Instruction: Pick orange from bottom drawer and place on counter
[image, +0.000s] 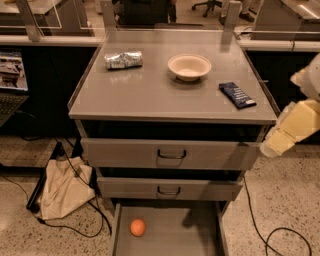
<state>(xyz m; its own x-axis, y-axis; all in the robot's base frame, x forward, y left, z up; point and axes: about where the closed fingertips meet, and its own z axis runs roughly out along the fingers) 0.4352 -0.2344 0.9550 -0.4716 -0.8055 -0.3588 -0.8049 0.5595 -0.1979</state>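
The orange lies on the floor of the open bottom drawer, near its left wall. The counter is the grey top of the cabinet above it. My gripper shows at the right edge, beside the counter's front right corner and well above the orange. My gripper is open.
On the counter lie a crumpled silver bag, a beige bowl and a dark blue snack packet. Two higher drawers with dark handles stand slightly open. A beige cloth bag and cables lie on the floor at left.
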